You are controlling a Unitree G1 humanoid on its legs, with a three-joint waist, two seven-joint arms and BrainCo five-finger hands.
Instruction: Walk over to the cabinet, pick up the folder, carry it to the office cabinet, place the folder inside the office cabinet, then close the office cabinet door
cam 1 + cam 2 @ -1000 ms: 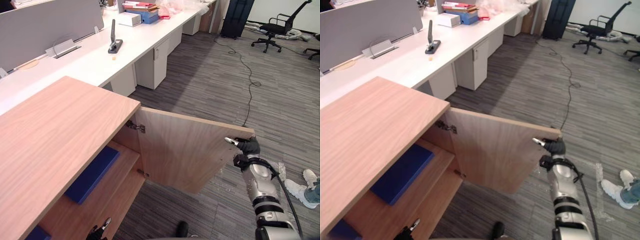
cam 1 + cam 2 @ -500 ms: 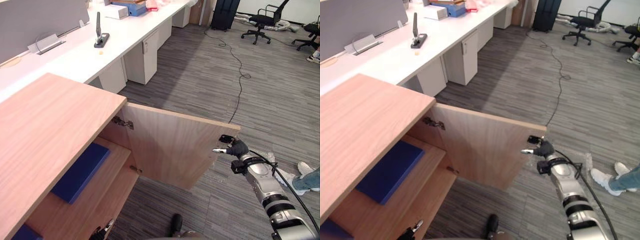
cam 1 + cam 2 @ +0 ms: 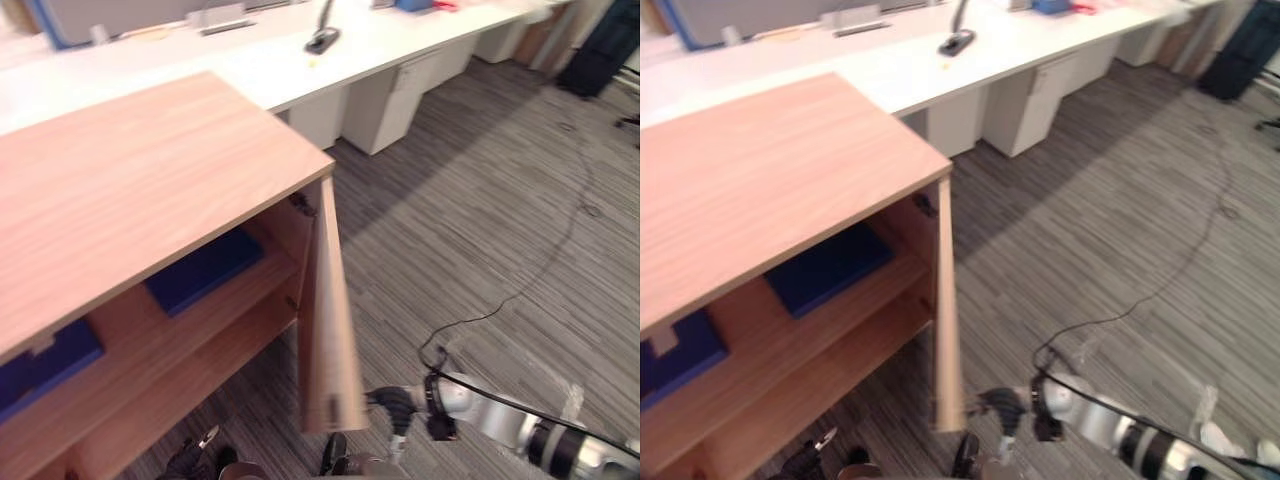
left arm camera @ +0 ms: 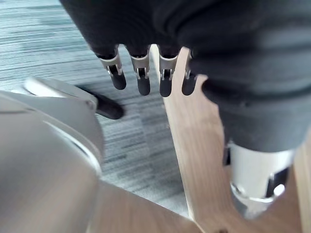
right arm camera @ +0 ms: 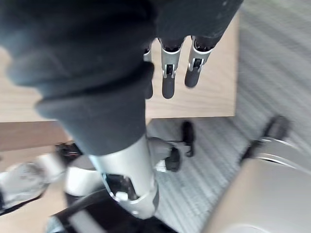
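Note:
The wooden office cabinet [image 3: 150, 170] stands on my left with its door [image 3: 325, 310] swung about halfway, seen edge-on. A blue folder [image 3: 205, 270] lies flat on the upper shelf inside, and another blue item [image 3: 40, 360] lies further left. My right hand [image 3: 395, 405] is low at the door's outer bottom corner. In the right wrist view its fingers [image 5: 167, 77] are straight and point at the door's face [image 5: 214, 92]. My left hand [image 3: 195, 460] hangs low before the cabinet, its fingers [image 4: 143, 80] relaxed and holding nothing.
A long white desk [image 3: 250, 60] runs behind the cabinet, with a black stand [image 3: 322, 38] on it and white drawer units [image 3: 400, 90] below. Grey carpet [image 3: 500, 200] stretches away to the right of the door.
The door has swung from wide open to about halfway, with my right hand following its outer edge toward the cabinet and lower. The camera has also shifted.

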